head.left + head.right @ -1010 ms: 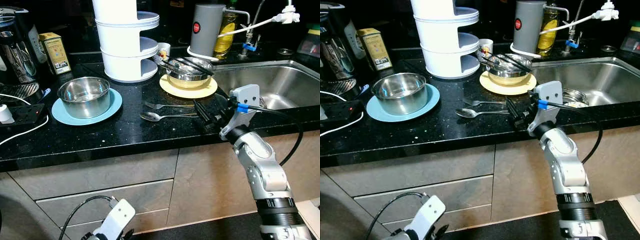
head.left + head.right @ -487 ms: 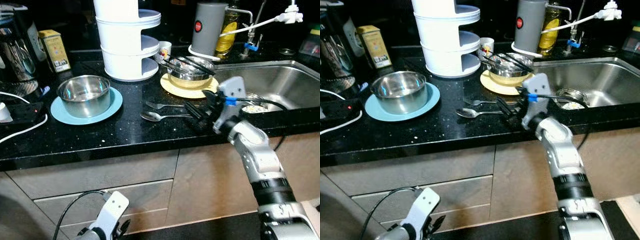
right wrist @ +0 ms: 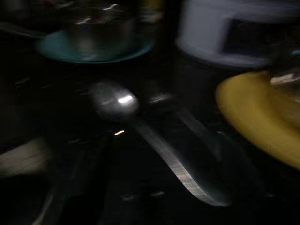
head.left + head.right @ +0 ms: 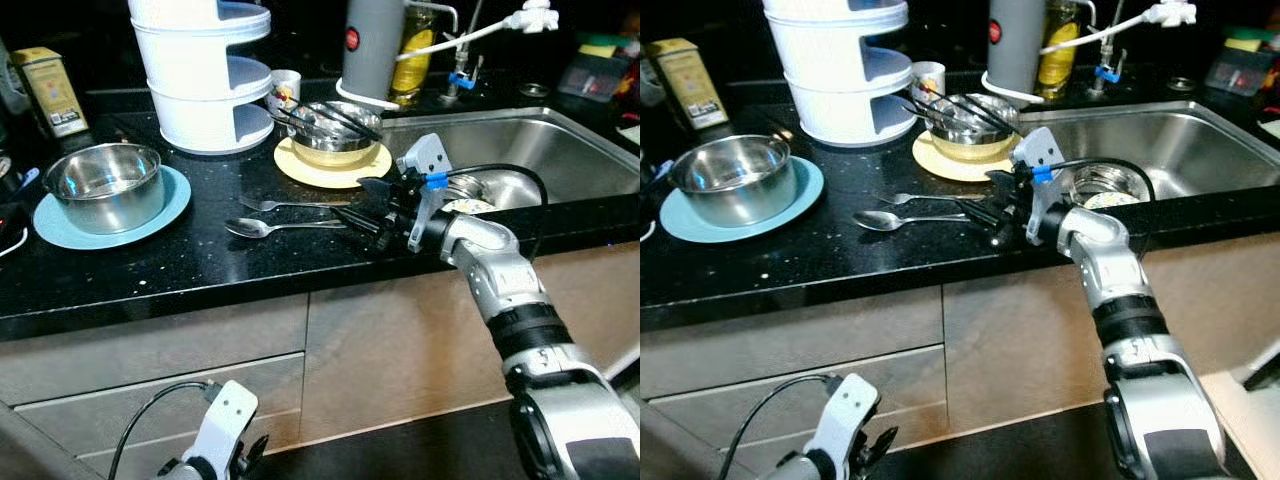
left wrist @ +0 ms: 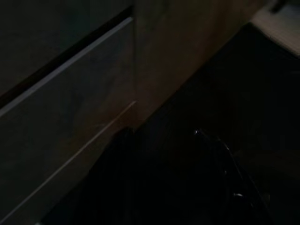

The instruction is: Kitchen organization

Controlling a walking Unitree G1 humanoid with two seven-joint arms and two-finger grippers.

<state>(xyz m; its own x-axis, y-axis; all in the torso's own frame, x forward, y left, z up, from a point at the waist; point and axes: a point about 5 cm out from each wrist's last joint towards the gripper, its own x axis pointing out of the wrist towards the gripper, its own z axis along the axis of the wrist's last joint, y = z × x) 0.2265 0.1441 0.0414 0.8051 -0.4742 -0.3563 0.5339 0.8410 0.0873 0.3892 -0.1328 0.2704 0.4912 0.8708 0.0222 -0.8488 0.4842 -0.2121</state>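
The right gripper (image 4: 362, 204), fingers spread wide, sits at the spoon (image 4: 262, 227) handle's 3 o'clock end (fork (image 4: 285, 204) just beyond); left gripper (image 4: 245, 462) fingers: cannot tell.

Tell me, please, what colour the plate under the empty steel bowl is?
The plate is light blue, clearest in the left eye view.

Head stereo pair above a black kitchen counter, plus one camera on each wrist.

Both eye views look forward and down from standing height, sharing the black countertop (image 4: 200, 270), the spoon (image 4: 262, 227), the yellow plate (image 4: 940, 162) and the sink (image 4: 560, 150). The right wrist view sits low and close over the counter, facing along the same spoon (image 3: 140, 122) toward the light blue plate. The left wrist view, very dark, faces a cabinet drawer front (image 5: 61, 93) near the floor.
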